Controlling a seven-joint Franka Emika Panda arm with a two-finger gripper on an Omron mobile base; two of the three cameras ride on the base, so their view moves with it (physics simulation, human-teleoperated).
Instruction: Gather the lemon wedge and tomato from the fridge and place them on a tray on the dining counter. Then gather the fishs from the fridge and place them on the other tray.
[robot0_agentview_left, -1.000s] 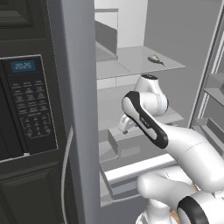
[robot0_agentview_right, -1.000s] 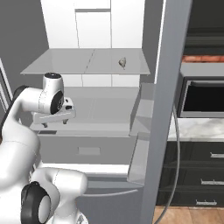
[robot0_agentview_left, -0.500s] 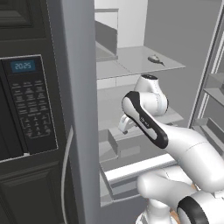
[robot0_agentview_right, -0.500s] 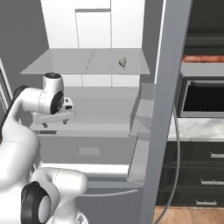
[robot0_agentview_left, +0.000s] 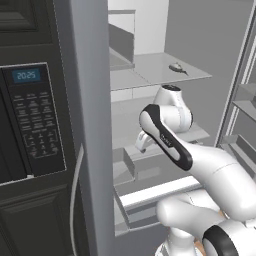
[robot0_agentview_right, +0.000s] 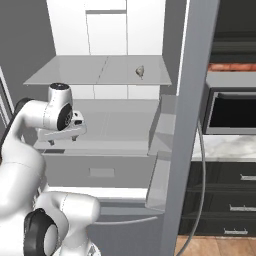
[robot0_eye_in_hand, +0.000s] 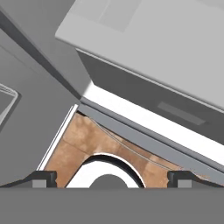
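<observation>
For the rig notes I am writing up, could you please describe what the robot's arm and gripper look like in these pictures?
The arm is glossy white with rounded, bulbous links and black bands and caps at the joints. One long black stripe runs along a link. The gripper is a flat, pale grey-white bar on the wrist; its two small fingertips are dark. No cables show.
</observation>
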